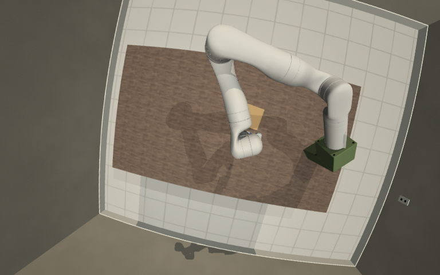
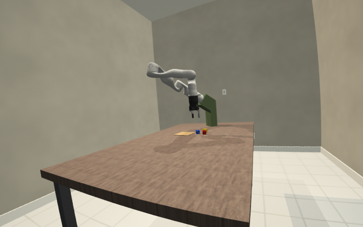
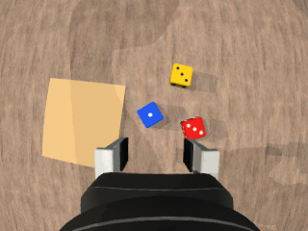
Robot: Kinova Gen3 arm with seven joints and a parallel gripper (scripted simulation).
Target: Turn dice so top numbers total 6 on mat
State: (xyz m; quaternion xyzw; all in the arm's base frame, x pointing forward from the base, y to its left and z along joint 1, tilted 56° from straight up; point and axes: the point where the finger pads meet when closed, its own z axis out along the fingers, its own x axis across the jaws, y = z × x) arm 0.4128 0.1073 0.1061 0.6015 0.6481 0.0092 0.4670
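Three dice lie on the bare wooden table [image 2: 187, 165], all off the tan square mat [image 3: 84, 122] [image 2: 184, 133] [image 1: 256, 117]. The blue die [image 3: 150, 115] [image 2: 197, 131] shows one white pip on top and lies closest to the mat. The red die [image 3: 192, 129] [image 2: 204, 132] shows what looks like three pips. The yellow die [image 3: 181, 75] [image 2: 204, 129] shows three dark pips and lies farthest from me. My gripper [image 3: 156, 149] [image 2: 194, 115] is open and empty. It hangs well above the table, over the spot between the blue and red dice. In the overhead view my wrist hides the dice.
The arm's green base [image 1: 330, 153] [image 2: 210, 109] stands at the table's far end behind the dice. The arm's links arch over the mat in the overhead view.
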